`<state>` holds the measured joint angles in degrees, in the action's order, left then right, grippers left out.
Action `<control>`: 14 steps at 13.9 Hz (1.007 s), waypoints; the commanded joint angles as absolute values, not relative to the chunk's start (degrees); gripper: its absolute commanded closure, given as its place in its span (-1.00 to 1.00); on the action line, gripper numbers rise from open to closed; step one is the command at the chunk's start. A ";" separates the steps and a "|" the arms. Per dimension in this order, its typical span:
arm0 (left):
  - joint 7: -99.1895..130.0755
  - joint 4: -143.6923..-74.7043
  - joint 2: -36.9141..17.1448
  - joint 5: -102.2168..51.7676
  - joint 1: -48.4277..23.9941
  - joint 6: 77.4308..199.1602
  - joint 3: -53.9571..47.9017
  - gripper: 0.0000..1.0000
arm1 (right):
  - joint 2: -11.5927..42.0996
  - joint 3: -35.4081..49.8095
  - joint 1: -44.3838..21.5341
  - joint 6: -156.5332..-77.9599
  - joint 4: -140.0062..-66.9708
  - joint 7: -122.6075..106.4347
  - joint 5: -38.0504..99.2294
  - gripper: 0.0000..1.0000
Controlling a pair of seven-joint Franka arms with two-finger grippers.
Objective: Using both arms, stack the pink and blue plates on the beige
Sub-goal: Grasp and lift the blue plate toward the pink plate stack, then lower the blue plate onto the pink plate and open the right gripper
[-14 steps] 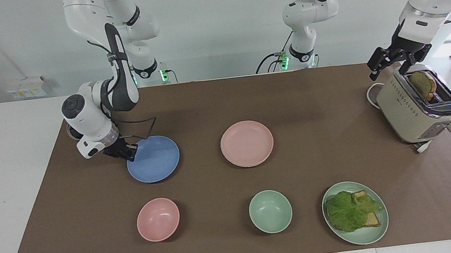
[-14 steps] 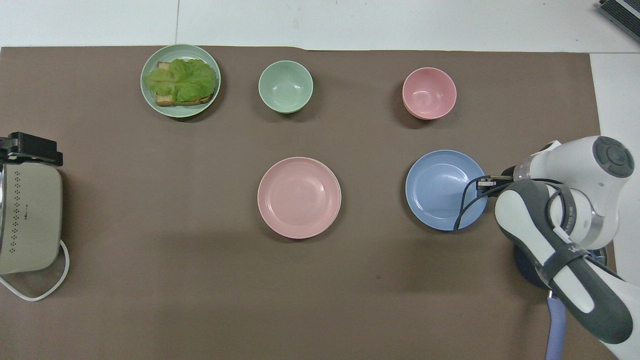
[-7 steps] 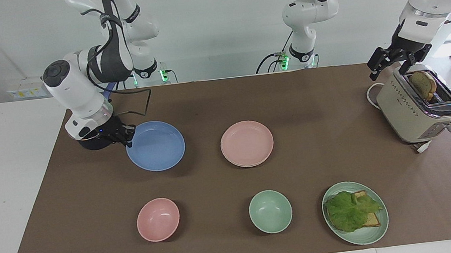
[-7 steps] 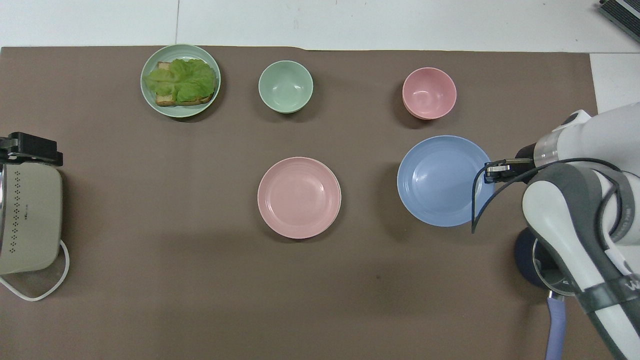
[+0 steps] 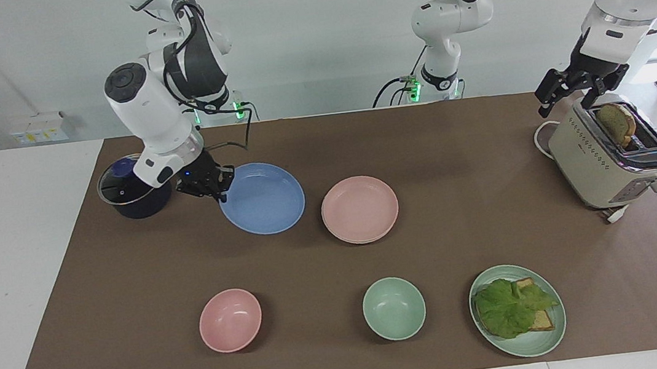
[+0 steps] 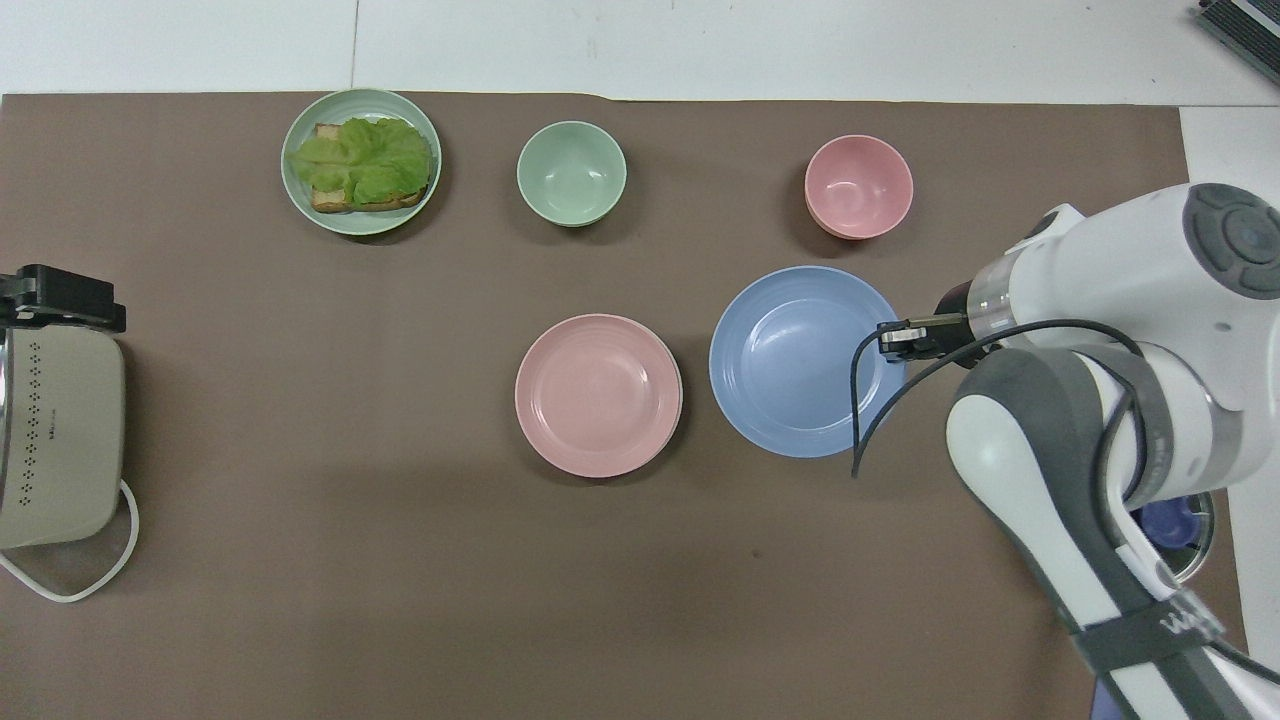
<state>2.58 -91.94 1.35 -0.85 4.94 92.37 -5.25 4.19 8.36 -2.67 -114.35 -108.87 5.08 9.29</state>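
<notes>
My right gripper (image 5: 220,192) (image 6: 893,338) is shut on the rim of the blue plate (image 5: 265,199) (image 6: 800,362) and holds it level well above the mat. That plate hangs beside the pink plate (image 5: 360,209) (image 6: 598,394), toward the right arm's end of the table. The pink plate lies flat mid-table. The beige plate is hidden; I cannot tell whether it lies under the pink one. My left gripper (image 5: 570,102) (image 6: 60,297) waits open over the toaster's end farthest from the robots, holding nothing.
The toaster (image 5: 605,165) (image 6: 55,440) with a bread slice (image 5: 617,123) stands at the left arm's end. A dark lidded pot (image 5: 130,191) sits near the right arm's base. Farthest from the robots are a pink bowl (image 5: 230,320), a green bowl (image 5: 393,308) and a green plate (image 5: 552,332) with lettuce.
The right gripper has raised the blue plate off the mat and carried it toward the pink plate, uncovering the pot. The left arm has not moved.
</notes>
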 commanded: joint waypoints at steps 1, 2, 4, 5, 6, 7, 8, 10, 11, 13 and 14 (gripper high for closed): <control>3.16 -91.67 1.49 -0.09 5.19 91.49 -5.45 -1.00 | 6.76 8.61 -5.53 -116.80 -106.44 7.46 13.61 1.00; 3.16 -91.67 1.49 -0.09 5.19 91.49 -5.45 -1.00 | 7.03 8.61 -6.67 -117.68 -106.44 9.21 13.88 1.00; 3.16 -91.67 1.49 -0.09 5.19 91.41 -5.45 -1.00 | 9.04 8.61 -9.30 -119.87 -106.44 12.03 15.37 1.00; 3.16 -91.76 1.49 -0.09 5.19 91.49 -5.45 -1.00 | 9.92 8.61 -11.32 -121.97 -106.44 13.26 16.08 1.00; 3.16 -91.67 1.49 -0.09 5.19 91.49 -5.45 -1.00 | 10.71 8.61 -12.73 -123.47 -106.44 15.36 16.26 1.00; 3.16 -91.67 1.49 -0.09 5.19 91.49 -5.45 -1.00 | 11.42 8.61 -13.53 -124.18 -106.44 16.51 16.26 1.00; 3.16 -91.67 1.49 -0.09 5.19 91.49 -5.45 -1.00 | 12.21 8.70 -13.80 -124.54 -106.44 16.44 16.26 1.00; 3.16 -91.76 1.49 -0.09 5.19 91.41 -5.45 -1.00 | 13.79 8.61 -15.55 -126.99 -106.61 16.52 18.35 1.00; 3.16 -91.67 1.49 -0.09 5.19 91.49 -5.45 -1.00 | 14.49 8.61 -16.34 -128.48 -106.96 16.52 19.59 1.00; 3.16 -91.67 1.49 -0.09 5.19 91.49 -5.45 -1.00 | 15.46 8.70 -16.61 -129.72 -107.58 16.26 19.95 1.00; 3.16 -91.67 1.49 -0.09 5.19 91.49 -5.45 -1.00 | 15.99 8.70 -17.66 -129.81 -107.67 16.17 19.95 1.00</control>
<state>2.58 -91.94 1.35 -0.85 4.94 92.35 -5.25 14.99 8.59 -16.75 -128.76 -107.82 16.27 18.40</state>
